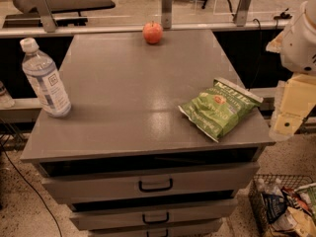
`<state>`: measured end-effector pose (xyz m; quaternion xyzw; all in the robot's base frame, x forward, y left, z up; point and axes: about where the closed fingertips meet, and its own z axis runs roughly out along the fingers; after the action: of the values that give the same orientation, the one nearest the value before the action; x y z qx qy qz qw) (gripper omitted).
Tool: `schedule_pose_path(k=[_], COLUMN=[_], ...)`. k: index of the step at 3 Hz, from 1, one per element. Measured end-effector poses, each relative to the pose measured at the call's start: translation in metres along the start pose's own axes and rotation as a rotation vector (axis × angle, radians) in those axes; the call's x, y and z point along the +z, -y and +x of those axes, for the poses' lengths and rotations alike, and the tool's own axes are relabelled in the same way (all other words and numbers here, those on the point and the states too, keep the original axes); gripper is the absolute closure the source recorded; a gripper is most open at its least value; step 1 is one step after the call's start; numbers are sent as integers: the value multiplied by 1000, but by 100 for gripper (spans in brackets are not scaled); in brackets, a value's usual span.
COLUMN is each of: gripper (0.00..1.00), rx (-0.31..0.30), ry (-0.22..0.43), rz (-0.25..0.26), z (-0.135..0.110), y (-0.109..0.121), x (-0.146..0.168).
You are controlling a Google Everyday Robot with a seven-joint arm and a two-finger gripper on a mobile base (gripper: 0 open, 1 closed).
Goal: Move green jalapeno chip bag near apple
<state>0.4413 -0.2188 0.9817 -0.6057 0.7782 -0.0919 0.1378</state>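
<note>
We see the gripper at the right border of the view, a pale yellow piece hanging below the arm's white rounded housing. It sits off the right side of the grey cabinet top, beyond its edge, and nothing is visibly held in it. Whether it is parted or closed up we cannot tell.

The green jalapeno chip bag lies flat on the right front part of the cabinet top. It is just to the left of the gripper and apart from it, with a strip of bare surface and the cabinet's edge showing between them. The bag lies at a slant: its grey sealed edge points toward the far right, close to the right edge of the top, and its other end points toward the front. We can make out pale lettering and a small red-orange mark on its face.

The apple stands at the far edge of the top, about midway across, stem up. It is well apart from the bag, with a long stretch of bare grey surface between the two.

Counting, we find one chip bag, one apple and one clear water bottle with a white cap, upright near the left edge. Below the top we count three drawers, each with a dark handle. One wire basket of packets stands on the floor at the lower right.
</note>
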Motion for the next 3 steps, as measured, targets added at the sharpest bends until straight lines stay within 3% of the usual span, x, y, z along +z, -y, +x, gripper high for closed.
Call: schedule_pose_path(k=[1, 2, 3], gripper=[0, 0, 0], rx=[2, -10, -5], ry=[9, 61, 152], rz=[11, 15, -1], z=[-2, -6, -11], y=[3, 10, 21], x=[1, 16, 50])
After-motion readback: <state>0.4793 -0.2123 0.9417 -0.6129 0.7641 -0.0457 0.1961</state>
